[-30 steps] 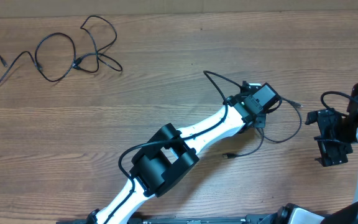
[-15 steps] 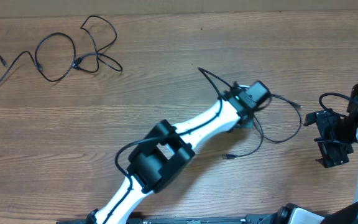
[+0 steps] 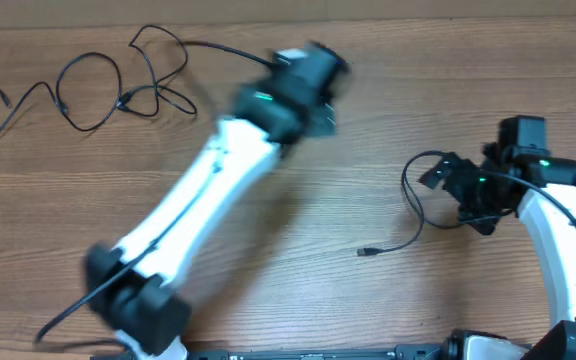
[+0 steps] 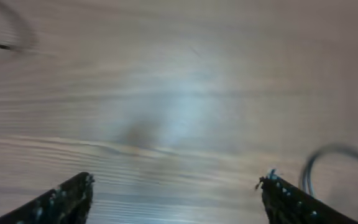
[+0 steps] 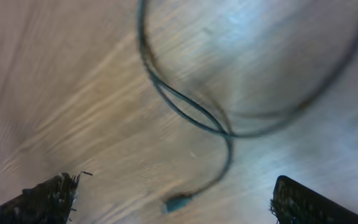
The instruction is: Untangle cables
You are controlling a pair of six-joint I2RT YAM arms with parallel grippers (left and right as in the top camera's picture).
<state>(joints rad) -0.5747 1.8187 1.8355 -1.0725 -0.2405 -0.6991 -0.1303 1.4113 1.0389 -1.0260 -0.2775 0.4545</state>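
Black cables [image 3: 123,98] loop across the table [image 3: 368,130]. Both stand open: left gripper [image 4: 176,182] empty, right gripper [image 5: 176,182] over one cord [image 5: 219,127].

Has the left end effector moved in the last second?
Yes. The left end effector swung from centre-right toward the far left, ending well short of the tangled cables, which lie unmoved in the overhead view.
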